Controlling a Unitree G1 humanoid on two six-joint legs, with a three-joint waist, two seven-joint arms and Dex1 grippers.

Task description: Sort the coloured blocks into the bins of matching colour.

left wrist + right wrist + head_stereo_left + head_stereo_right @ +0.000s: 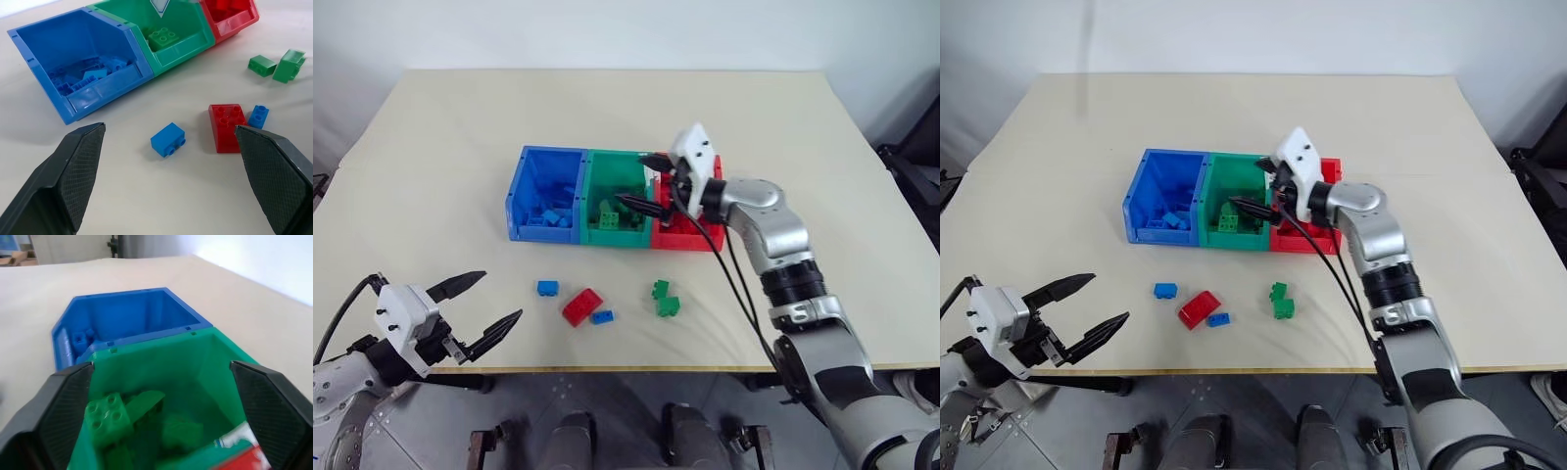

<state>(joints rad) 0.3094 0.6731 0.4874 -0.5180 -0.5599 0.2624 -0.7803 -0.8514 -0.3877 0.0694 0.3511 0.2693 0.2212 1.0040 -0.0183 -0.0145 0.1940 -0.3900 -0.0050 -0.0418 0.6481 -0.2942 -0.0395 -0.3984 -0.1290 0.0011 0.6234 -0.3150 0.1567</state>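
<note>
The three joined bins stand mid-table: blue bin (533, 171), green bin (607, 168), red bin (690, 238). My right gripper (631, 178) hovers open over the green bin, nothing between its fingers; green blocks (110, 416) lie inside below it. Blue blocks (88, 78) lie in the blue bin. On the table in front of the bins lie a blue block (547, 288), a red block (581, 305), a smaller blue block (602, 316) and two green blocks (664, 299). My left gripper (502, 294) hangs open and empty at the front left, facing the loose blocks.
The table's front edge (626, 369) runs just in front of the loose blocks. Bare tabletop (431, 176) spreads left of, right of and behind the bins. A dark object (915, 166) stands off the table's right side.
</note>
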